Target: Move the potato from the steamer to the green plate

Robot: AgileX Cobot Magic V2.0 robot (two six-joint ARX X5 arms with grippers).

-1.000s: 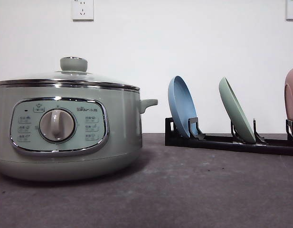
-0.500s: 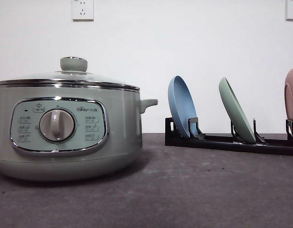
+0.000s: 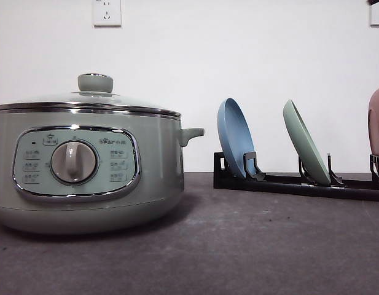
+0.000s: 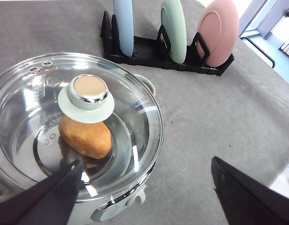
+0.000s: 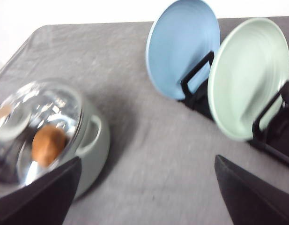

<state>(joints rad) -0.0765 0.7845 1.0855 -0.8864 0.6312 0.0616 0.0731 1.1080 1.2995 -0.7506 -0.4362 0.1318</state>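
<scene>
With the glass lid point(image 4: 88, 101) covering the potato point(image 4: 85, 136) in the steamer point(image 3: 85, 172), both my grippers hover spread wide, empty, the green plate point(image 3: 306, 142) racked at three o'clock.

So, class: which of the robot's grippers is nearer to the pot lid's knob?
Left. The left gripper hangs open short of the pot, back from the knob. The right gripper, also open, is off to the side, nearer the green plate.
</scene>
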